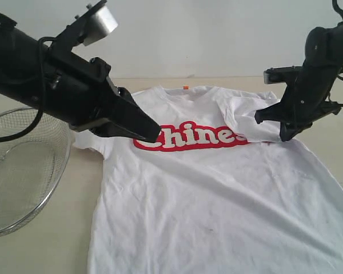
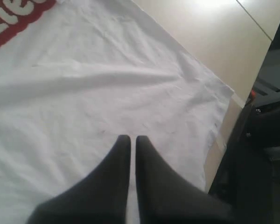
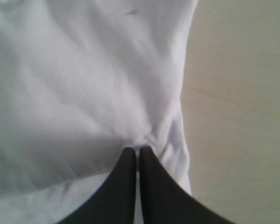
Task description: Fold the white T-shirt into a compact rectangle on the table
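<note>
On the right side of the surface [image 1: 51,245], right jaws: pressed together on a pinch of white cloth, which puckered at their tips. Cloth held: one sleeve [image 1: 246,117] of the T-shirt [image 1: 206,194], turned in over the chest and covering the end of the lettering. Right arm [image 1: 320,63]: black, reaching down from the upper right of the exterior view.

Left jaws: closed, with nothing between them. Tips were over the start of the red band [image 1: 188,137], partly hiding the first letter; they were well above the cloth, not touching it. Left arm [image 1: 57,85]: black and thick, slanting in from the upper left, with a silver block [image 1: 100,23] on top.

T-shirt: white, short-sleeved, front up and mostly flat on the middle of the surface. Collar lay at the far side, lower part toward the camera. Light creases ran across the body. Orange tag [image 1: 186,87]: small, at the collar.

Basket [image 1: 23,165]: round, steel wire mesh, standing on the surface just beside the shirt's other sleeve; contact between the two could not be told.

Surface: beige, matte, showing beyond the shirt on both sides.
</note>
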### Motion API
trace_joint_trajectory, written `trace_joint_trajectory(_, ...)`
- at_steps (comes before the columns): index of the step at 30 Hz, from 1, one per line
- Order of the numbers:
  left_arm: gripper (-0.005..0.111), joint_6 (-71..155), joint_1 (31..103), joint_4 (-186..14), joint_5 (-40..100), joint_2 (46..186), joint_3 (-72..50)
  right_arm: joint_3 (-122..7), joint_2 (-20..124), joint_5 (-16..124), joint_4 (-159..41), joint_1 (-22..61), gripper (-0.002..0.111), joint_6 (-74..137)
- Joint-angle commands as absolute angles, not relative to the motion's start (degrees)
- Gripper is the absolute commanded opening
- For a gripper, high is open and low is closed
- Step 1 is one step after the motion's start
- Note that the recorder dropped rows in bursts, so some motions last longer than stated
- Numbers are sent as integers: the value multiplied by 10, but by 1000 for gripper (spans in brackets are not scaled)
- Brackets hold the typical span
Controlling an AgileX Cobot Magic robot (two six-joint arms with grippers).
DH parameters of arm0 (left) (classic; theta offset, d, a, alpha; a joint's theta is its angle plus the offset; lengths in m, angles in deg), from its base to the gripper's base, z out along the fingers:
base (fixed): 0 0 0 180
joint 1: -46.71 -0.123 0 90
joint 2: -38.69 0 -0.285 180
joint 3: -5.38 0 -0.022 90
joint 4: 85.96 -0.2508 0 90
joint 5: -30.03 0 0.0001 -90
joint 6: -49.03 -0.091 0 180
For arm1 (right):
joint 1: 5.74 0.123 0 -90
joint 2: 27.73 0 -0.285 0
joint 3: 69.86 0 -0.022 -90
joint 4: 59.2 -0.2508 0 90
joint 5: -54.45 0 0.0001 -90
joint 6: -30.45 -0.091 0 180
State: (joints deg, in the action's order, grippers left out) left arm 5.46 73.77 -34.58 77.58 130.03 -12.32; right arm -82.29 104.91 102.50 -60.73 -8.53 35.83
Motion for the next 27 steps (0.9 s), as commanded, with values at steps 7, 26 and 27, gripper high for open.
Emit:
trace_joint_trajectory(7,5,116,694,-336,744,1295,-128,-822,958,1015,-608,-86,0,355)
trace_joint_trajectory(26,5,163,565,-324,728,1292,-180,-480,738,813,-1096,94,0,838)
trace_joint_trajectory(27,5,164,565,-329,728,1285,-183,-488,741,810,-1096,114,0,857)
